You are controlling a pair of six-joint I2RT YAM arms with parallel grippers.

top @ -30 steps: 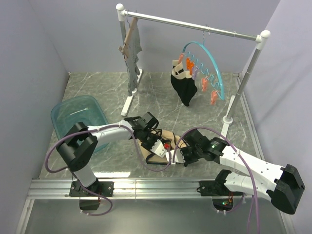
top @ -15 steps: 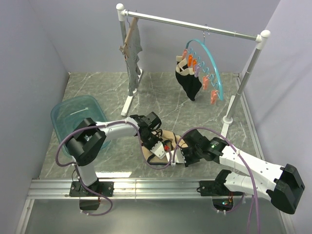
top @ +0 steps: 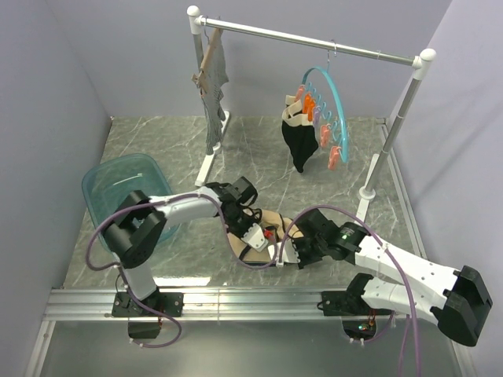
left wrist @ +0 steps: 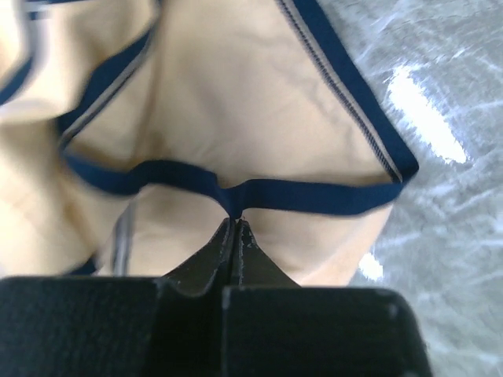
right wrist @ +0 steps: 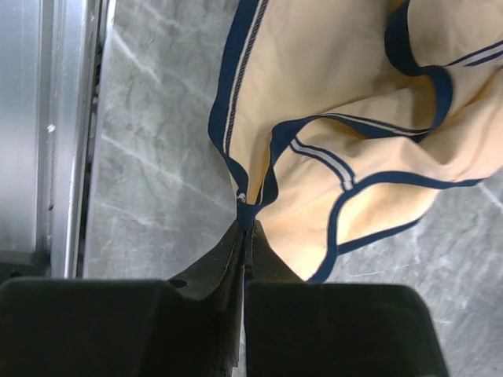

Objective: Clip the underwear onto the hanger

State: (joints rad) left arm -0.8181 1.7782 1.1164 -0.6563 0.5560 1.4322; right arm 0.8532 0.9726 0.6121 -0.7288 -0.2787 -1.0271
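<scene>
left gripper (left wrist: pixel 236 221) and right gripper (right wrist: pixel 245 228) each pinch the underwear (left wrist: pixel 236 102) trim; teal basin (top: pixel 130 185) nearby.

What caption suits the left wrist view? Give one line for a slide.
Left gripper shut on the navy trim of the tan underwear, lying on the marbled table.

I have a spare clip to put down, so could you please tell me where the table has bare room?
Bare table lies between the rack's left foot and right foot, below the black underwear, and at far left behind the basin. The near middle is crowded: left gripper and right gripper both pinch the tan underwear there.
</scene>
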